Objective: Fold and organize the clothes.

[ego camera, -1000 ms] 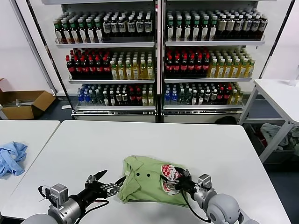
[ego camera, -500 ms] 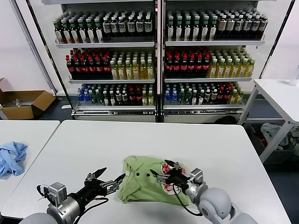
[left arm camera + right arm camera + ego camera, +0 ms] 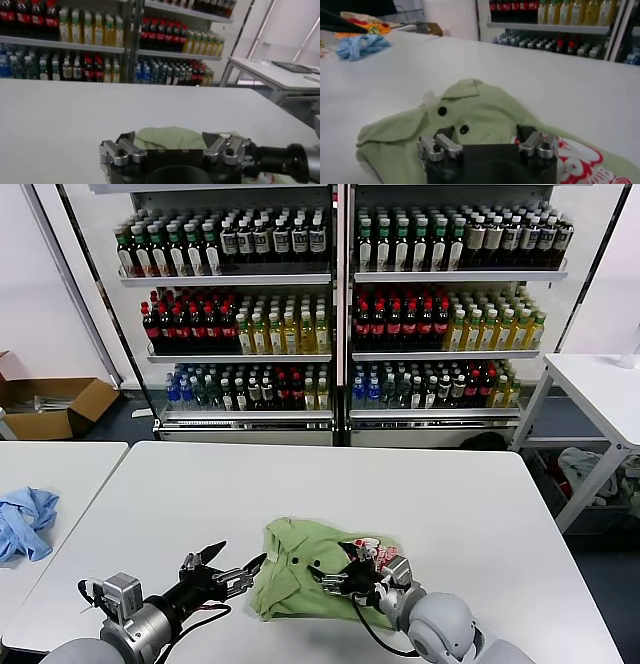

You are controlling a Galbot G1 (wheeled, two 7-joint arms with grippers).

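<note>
We note change: right pincer [image 3: 345, 569] has swept from checkered-print side across shirt [image 3: 300, 579] toward buttons, jaws spread, nothing pinched. Left pincer [image 3: 228, 569] unmoved, spread, just beside shirt's edge, empty. We judge: right arm repositioning for next fold grasp; no fold under way.

Shirt lies roughly folded on counter [image 3: 430, 494], directly beneath right pincer, between both pincers. Collar [image 3: 462, 90] points toward left pincer. Long axis not clear; appears to run from left pincer toward right pincer.
</note>
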